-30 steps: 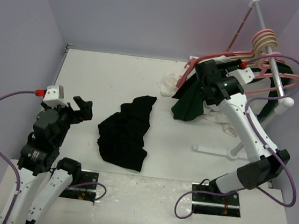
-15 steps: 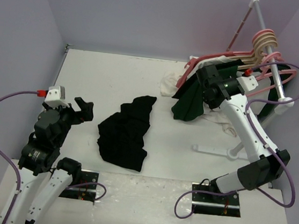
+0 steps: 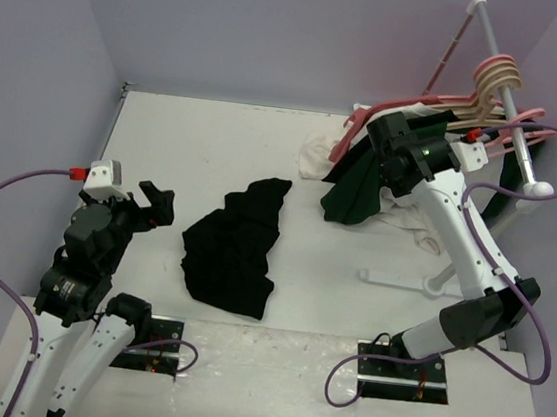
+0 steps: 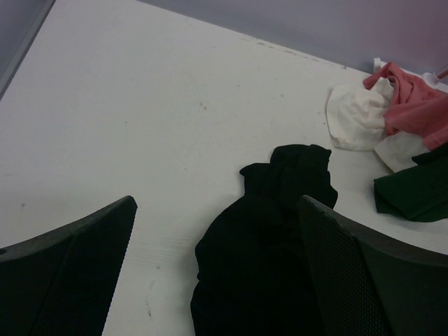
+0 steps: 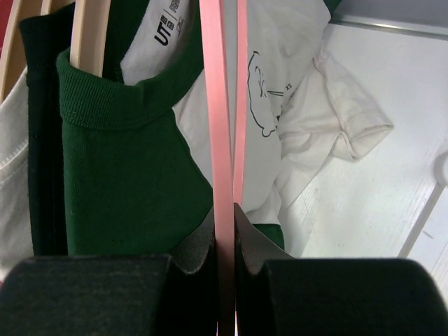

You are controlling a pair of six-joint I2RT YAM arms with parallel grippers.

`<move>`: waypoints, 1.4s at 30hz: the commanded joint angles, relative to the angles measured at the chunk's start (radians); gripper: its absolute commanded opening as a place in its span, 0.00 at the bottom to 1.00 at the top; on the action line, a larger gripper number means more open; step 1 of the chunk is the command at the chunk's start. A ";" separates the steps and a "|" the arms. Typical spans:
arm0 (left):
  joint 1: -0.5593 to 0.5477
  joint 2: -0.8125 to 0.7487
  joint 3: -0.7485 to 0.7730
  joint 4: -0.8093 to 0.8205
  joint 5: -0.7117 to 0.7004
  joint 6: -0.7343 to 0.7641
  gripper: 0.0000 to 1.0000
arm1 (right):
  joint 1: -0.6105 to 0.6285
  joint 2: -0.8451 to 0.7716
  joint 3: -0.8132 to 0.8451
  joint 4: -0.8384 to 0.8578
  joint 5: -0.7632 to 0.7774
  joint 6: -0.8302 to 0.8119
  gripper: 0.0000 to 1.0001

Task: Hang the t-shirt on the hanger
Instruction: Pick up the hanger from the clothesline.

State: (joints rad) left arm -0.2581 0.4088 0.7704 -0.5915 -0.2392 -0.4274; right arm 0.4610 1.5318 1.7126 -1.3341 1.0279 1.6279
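The black t-shirt [image 3: 234, 246] lies crumpled on the white table, and it also fills the lower middle of the left wrist view [image 4: 273, 245]. My left gripper [image 3: 154, 204] hovers to its left, wide open and holding nothing [image 4: 217, 210]. Over at the clothes rack on the right, my right gripper [image 3: 386, 130] is raised among the hanging clothes. Its jaws [image 5: 225, 217] are shut on one thin bar of the pink hanger [image 5: 217, 105]. A second pink bar runs just to the right of it. The hanger's pink bars [image 3: 527, 116] show by the rack's rail.
A white rack [image 3: 514, 130] carries cream hangers [image 3: 495, 77], a dark green shirt [image 3: 356, 192] and white cloth [image 3: 314, 157]. Its base foot [image 3: 401, 281] rests on the table. Pink cloth [image 4: 413, 105] lies near the white cloth. Purple walls enclose the table.
My right gripper's jaws have come together on the pink hanger bar and the wrist has shifted slightly. The left arm and the t-shirt have not moved.
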 commanded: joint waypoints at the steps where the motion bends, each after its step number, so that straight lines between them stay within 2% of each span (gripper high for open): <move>1: -0.006 -0.001 -0.003 0.040 -0.006 0.001 1.00 | -0.004 -0.013 0.036 -0.179 0.066 0.097 0.00; 11: -0.007 0.001 -0.003 0.039 -0.007 0.001 1.00 | 0.019 -0.039 0.064 -0.176 0.066 0.081 0.00; 30: -0.007 -0.006 -0.005 0.041 -0.007 -0.002 1.00 | 0.082 -0.046 0.138 -0.174 0.165 -0.130 0.00; 42: -0.009 0.009 -0.005 0.041 -0.006 -0.002 1.00 | 0.144 -0.106 0.090 -0.180 0.201 -0.160 0.00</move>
State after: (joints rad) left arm -0.2588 0.4045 0.7704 -0.5915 -0.2398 -0.4278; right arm 0.5673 1.4909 1.7963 -1.3679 1.0848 1.4858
